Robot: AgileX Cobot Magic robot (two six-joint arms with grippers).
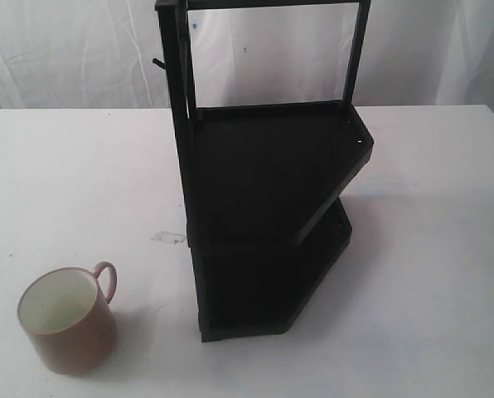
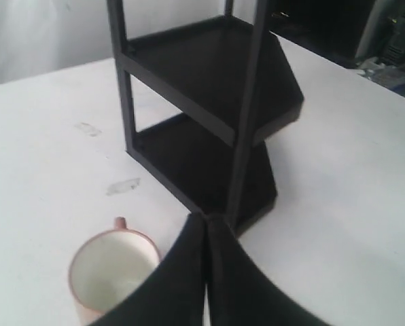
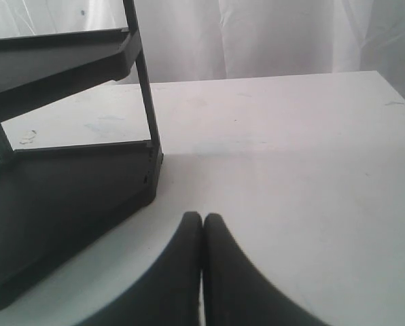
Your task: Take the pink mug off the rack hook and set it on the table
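The pink mug (image 1: 67, 319) stands upright on the white table (image 1: 73, 174) at the front left, cream inside showing, handle turned toward the rack. The rack hook (image 1: 158, 63) juts bare from the left post of the tall black rack (image 1: 268, 215). In the left wrist view the mug (image 2: 111, 273) sits just beside my left gripper (image 2: 206, 221), which is shut with nothing between its fingers and is apart from the mug. My right gripper (image 3: 202, 219) is shut too, over bare table next to the rack's lower shelf (image 3: 60, 204). Neither gripper shows in the exterior view.
A small piece of clear tape (image 1: 167, 238) lies on the table between the mug and the rack. White curtains hang behind the table's far edge. Dark equipment (image 2: 352, 34) stands beyond the table in the left wrist view.
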